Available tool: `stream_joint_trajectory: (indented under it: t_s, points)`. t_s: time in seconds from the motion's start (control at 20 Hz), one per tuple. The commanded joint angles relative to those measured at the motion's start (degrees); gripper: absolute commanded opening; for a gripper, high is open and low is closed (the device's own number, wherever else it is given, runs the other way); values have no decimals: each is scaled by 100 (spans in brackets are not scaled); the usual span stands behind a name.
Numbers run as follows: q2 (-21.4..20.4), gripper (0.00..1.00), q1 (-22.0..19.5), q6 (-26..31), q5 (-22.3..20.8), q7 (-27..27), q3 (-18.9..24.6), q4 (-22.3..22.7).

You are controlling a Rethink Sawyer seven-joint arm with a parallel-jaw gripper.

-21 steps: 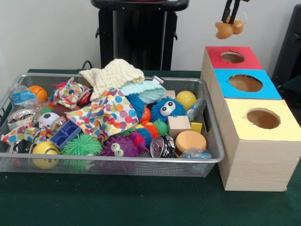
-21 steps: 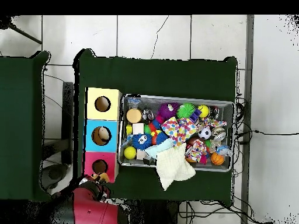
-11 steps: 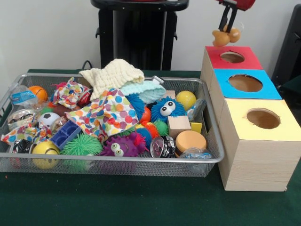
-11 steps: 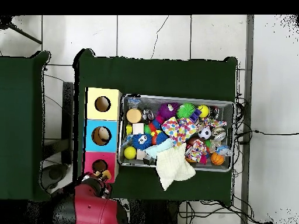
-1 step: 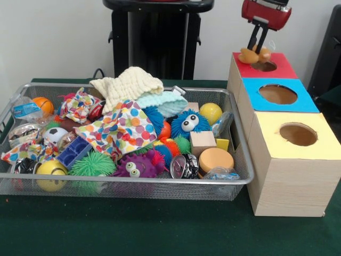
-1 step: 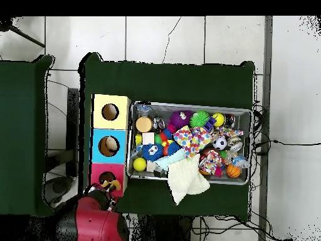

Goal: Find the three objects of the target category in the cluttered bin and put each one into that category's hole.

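Red-and-black arm end with slim dark jaws

In the front view the wrist housing (image 5: pixel 266 13) is a glossy red, rounded block with a pale grey strip along its top edge and a dark band beneath. From its underside hangs the gripper (image 5: pixel 254 47): a narrow black bracket and thin, straight black fingers (image 5: pixel 259 40). In the overhead view the arm (image 6: pixel 95 221) shows as a broad red shell with black joint sections at its edges.

3 boxes (image 5: pixel 287 133), 1 wire bin (image 5: pixel 133 184), 1 orange toy (image 5: pixel 253 54) in 1 hand (image 5: pixel 254 52)
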Motion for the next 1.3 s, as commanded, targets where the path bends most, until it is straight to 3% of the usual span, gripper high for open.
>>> stream_joint_trajectory:
  t_s: [0.05,0.65,1.3]
  points:
    - [470,0,21,-181,355,1357,174,-317]
    - [360,0,35,29,455,1243,107,-338]
    - [751,0,307,394,612,1422,-165,-804]
